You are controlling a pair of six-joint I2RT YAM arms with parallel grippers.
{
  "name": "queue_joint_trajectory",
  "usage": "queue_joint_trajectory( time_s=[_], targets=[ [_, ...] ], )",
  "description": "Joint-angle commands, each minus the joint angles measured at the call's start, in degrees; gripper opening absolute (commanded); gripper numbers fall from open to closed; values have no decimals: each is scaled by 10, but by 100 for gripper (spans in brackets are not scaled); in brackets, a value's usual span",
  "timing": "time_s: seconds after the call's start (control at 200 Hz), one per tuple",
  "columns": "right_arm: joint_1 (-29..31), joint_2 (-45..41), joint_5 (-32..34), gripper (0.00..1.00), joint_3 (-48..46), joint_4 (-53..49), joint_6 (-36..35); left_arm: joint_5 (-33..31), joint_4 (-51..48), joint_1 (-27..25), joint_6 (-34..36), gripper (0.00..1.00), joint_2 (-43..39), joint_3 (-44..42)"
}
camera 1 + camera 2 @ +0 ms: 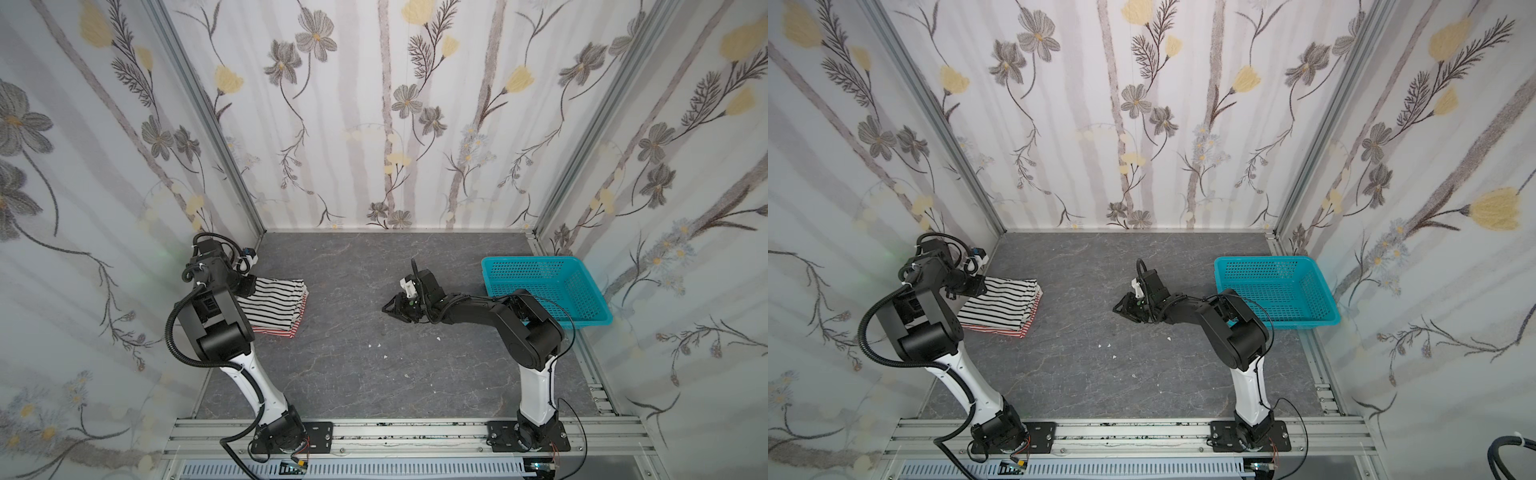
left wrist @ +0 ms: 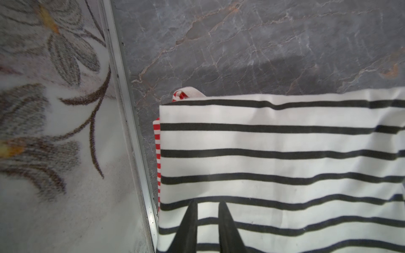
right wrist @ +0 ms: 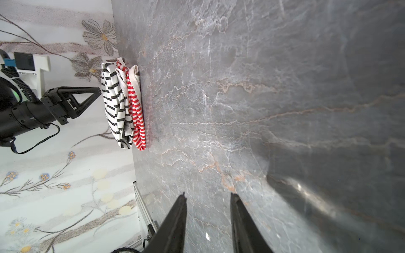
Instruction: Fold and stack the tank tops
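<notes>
Stack looks done far left: black-and-white top (image 1: pixel 274 301) on red-striped top (image 1: pixel 276 331), and your left end effector (image 2: pixel 207 202) is at the stack's edge (right end effector (image 3: pixel 208 195) empty).

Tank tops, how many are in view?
2, stacked by the left wall: the black-and-white tank top above, the red-and-white tank top mostly covered beneath it. No others show.

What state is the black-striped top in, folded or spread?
Folded. The black-and-white striped top is a compact rectangle with layered edges, lying on the folded red-striped top.
</notes>
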Motion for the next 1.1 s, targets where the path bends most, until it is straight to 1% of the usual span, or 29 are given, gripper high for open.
queue_joint_trajectory(
  time_s=[0.0,0.1,0.17,0.23,0.27,0.285,0.37,0.445,0.48,0.555,0.61,0.704,0.754,0.809,0.874,0.964,1.094],
  targets=[
    [-1,-35,32,51,3,-19,-41,78,8,-4,-26,39,-50,-31],
    [-1,-85,73,65,3,-60,-82,131,35,-12,-70,53,-109,-79],
    [-2,-127,111,74,3,-95,-108,155,60,-27,-105,75,-148,-118],
    [-4,-164,151,83,3,-133,-128,162,90,-43,-135,80,-183,-156],
    [-6,-189,180,87,1,-158,-140,162,119,-55,-159,98,-208,-188],
    [-7,-198,190,88,1,-167,-144,161,130,-60,-168,100,-217,-202],
    [-19,-254,252,89,-9,-216,-164,141,194,-91,-211,100,-268,-265],
    [-34,-310,301,90,-38,-236,-178,119,258,-119,-249,100,-309,-317],
    [-44,-355,326,90,-57,-240,-181,109,287,-129,-269,100,-325,-339],
    [-79,-425,363,91,-101,-241,-187,103,334,-151,-303,100,-353,-379],
    [-107,-480,402,92,-133,-244,-190,92,366,-168,-323,100,-367,-404],
    [-154,-555,445,92,-170,-249,-218,84,405,-190,-349,100,-366,-432],
    [-177,-582,467,93,-186,-254,-234,74,420,-201,-367,100,-357,-438],
    [-192,-609,495,93,-209,-242,-261,69,438,-215,-371,100,-351,-449],
    [-209,-630,517,93,-244,-220,-293,58,484,-227,-378,100,-355,-479],
    [-235,-645,547,93,-282,-179,-320,69,590,-233,-383,100,-365,-541],
    [-275,-646,542,91,-339,-79,-364,68,762,-234,-396,100,-364,-634]
  ],
)
